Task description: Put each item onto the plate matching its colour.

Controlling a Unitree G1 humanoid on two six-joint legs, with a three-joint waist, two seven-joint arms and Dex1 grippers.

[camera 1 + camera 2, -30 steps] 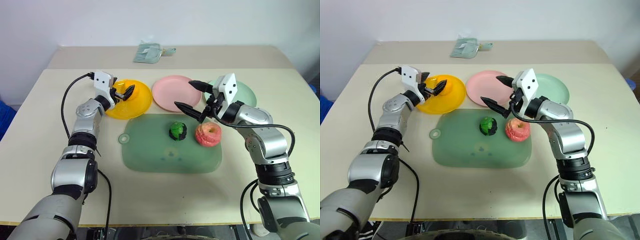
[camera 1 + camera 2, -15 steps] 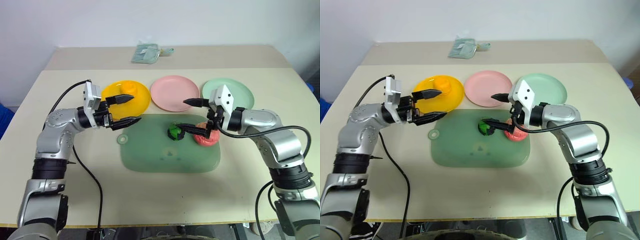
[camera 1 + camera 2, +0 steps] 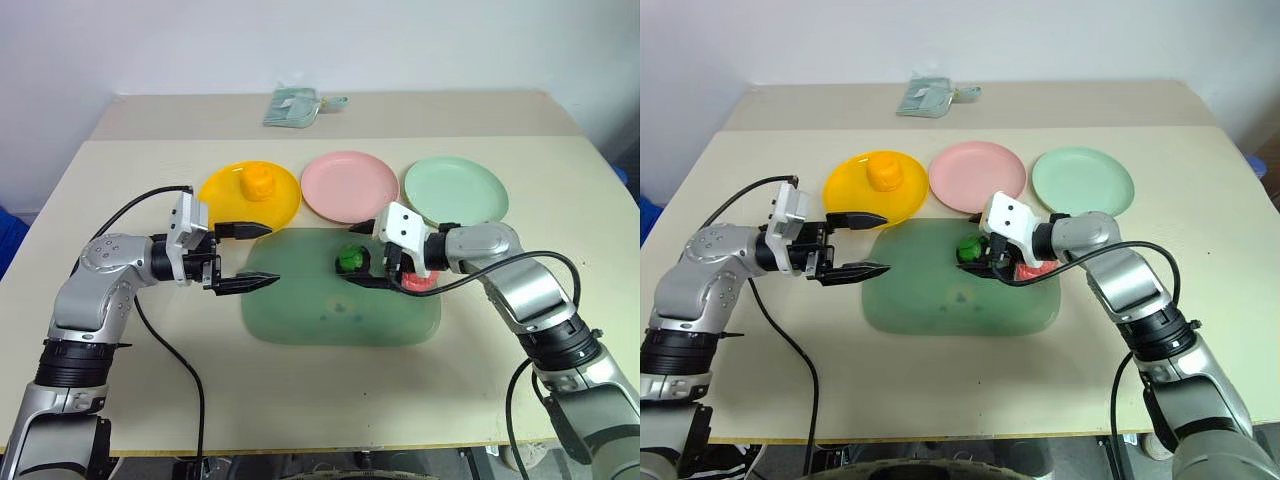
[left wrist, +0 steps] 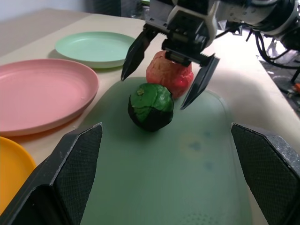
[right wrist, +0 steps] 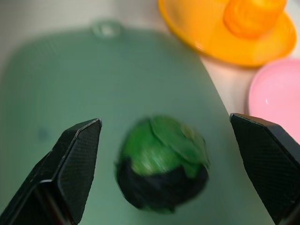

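Left gripper (image 3: 248, 256): released, jaws wide and empty, over the near left edge of the mat (image 3: 300, 320), pointing toward the ball.
Yellow fruit (image 3: 258, 184): sits on the yellow plate (image 3: 222, 192); this one looks finished.
Pink plate (image 3: 350, 186): empty, between the yellow plate and the green plate.
Ball (image 3: 351, 260): lies on the mat, just beside the apple, between the open fingers of the right gripper.
Right gripper (image 4: 165, 70): released, jaws wide on both sides of the ball, not yet closed on it.
Apple (image 4: 169, 73): on the mat, just right of the ball, partly hidden by the right gripper.
Green plate (image 3: 456, 188): empty, beyond the right arm.
Risk: the ball is round and may roll away when the fingers close; the far finger may push the apple, because they are so near.
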